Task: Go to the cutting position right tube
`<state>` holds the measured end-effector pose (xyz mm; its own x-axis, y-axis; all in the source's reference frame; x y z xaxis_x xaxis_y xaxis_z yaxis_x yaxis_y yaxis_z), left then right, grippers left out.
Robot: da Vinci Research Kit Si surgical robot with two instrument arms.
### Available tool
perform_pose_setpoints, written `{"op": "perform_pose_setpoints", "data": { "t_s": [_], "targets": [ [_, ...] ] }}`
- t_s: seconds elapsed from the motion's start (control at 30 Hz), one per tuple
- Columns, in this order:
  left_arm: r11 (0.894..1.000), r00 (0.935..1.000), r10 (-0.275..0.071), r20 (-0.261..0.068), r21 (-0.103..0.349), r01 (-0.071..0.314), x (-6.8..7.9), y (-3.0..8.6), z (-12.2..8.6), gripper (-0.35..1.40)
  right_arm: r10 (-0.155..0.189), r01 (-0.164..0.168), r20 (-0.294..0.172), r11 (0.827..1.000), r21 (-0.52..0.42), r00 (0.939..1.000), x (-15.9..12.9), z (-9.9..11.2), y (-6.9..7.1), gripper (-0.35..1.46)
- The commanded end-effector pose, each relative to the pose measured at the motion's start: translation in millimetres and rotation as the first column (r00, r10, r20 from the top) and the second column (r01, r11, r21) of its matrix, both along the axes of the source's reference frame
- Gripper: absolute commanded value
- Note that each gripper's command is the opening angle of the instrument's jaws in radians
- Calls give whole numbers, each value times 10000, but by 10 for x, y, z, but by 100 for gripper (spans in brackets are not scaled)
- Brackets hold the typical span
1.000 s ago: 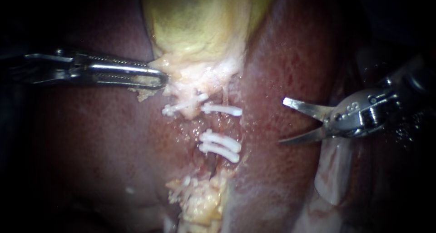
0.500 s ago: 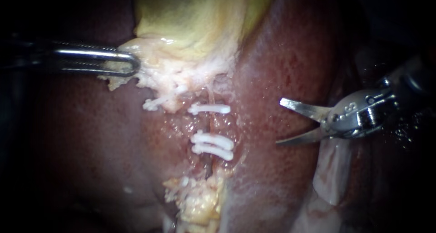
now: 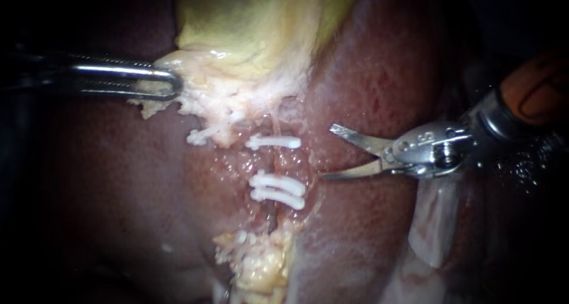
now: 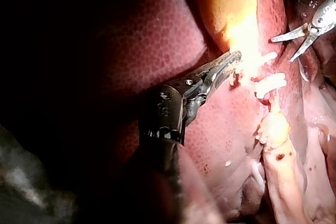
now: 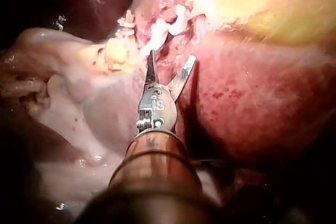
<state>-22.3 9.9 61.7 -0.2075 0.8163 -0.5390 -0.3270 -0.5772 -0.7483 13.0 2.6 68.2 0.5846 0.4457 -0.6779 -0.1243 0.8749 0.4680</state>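
A thin tube (image 3: 274, 162) runs down the middle, crossed by one white clip (image 3: 274, 141) above and two white clips (image 3: 277, 191) below. My right instrument (image 3: 328, 152) comes in from the right, blades open, tips just right of the gap between those clips and apart from the tube. My left instrument (image 3: 169, 83) is shut on the pale lower edge of the yellow gallbladder (image 3: 261, 19) and holds it to the left. In the right wrist view the open blades (image 5: 170, 64) point at the clips (image 5: 163, 30). In the left wrist view the left jaws (image 4: 231, 61) grip pale tissue.
Dark red liver (image 3: 118, 179) surrounds the clipped area on both sides. Another white clip (image 3: 201, 137) sits on a pale stump left of the tube. Yellowish fatty tissue (image 3: 261, 262) lies below the clips, and a pale flap (image 3: 435, 227) lies under my right instrument.
My right instrument has moved left toward the clipped tube, blades still open. My left instrument first pulled the gallbladder edge up and left, then held still.
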Motion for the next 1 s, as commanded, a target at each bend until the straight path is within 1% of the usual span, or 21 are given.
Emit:
{"op": "perform_pose_setpoints", "data": {
  "t_s": [0.03, 0.17, 0.3, 0.37, 0.47, 0.57, 0.63, 0.7, 0.77, 0.8, 0.83, 0.9, 1.0],
  "targets": [
    [10000, 10000, -1, 0, 1, 1, 0, 0, 0, -35, -112, 114, -121, 9997, 222, 9999, 2, 6, -1, 145],
    [10000, 10000, -3, -1, 1, 3, 0, 0, 0, -35, -557, 619, -593, 9923, 1071, 9967, 11, 25, -9, 141],
    [10000, 10000, -5, -3, 0, 5, -1, 0, 0, -35, -849, 990, -824, 9775, 1862, 9930, 26, 39, -20, 140],
    [10000, 10000, -5, -3, -1, 5, -1, 0, 0, -35, -986, 1152, -909, 9729, 2004, 9910, 33, 44, -22, 138],
    [10000, 10000, -5, -3, -1, 5, -1, 0, 0, -35, -1094, 1352, -1223, 9643, 2276, 9864, 47, 48, -22, 135],
    [10000, 10000, -5, -3, -1, 5, -1, 0, 0, -35, -799, 1199, -1589, 9579, 2610, 9841, 57, 50, -20, 135],
    [10000, 10000, -5, -3, -1, 5, 0, 0, 0, -35, -610, 1114, -1828, 9535, 2800, 9813, 62, 51, -18, 135],
    [10000, 10000, -4, -3, -1, 4, 0, 0, 0, -35, -509, 1126, -2065, 9476, 2991, 9771, 65, 51, -17, 135],
    [10000, 10000, -5, -3, -1, 5, 0, 0, 0, -35, -428, 1170, -2309, 9407, 3184, 9720, 69, 52, -17, 136],
    [10000, 10000, -5, -3, -1, 5, -1, 0, 0, -35, -435, 1241, -2488, 9399, 3182, 9676, 70, 52, -17, 136],
    [10000, 10000, -5, -3, -1, 5, -1, 0, 0, -35, -468, 1355, -2717, 9385, 3176, 9612, 71, 51, -17, 136],
    [10000, 10000, -6, -4, -1, 6, -1, 0, 0, -35, -534, 1536, -2997, 9343, 3216, 9525, 71, 51, -17, 136],
    [10000, 10000, -7, -4, -1, 7, -1, 0, 0, -35, -760, 1915, -3419, 9284, 3184, 9366, 72, 51, -17, 136]
  ]
}}
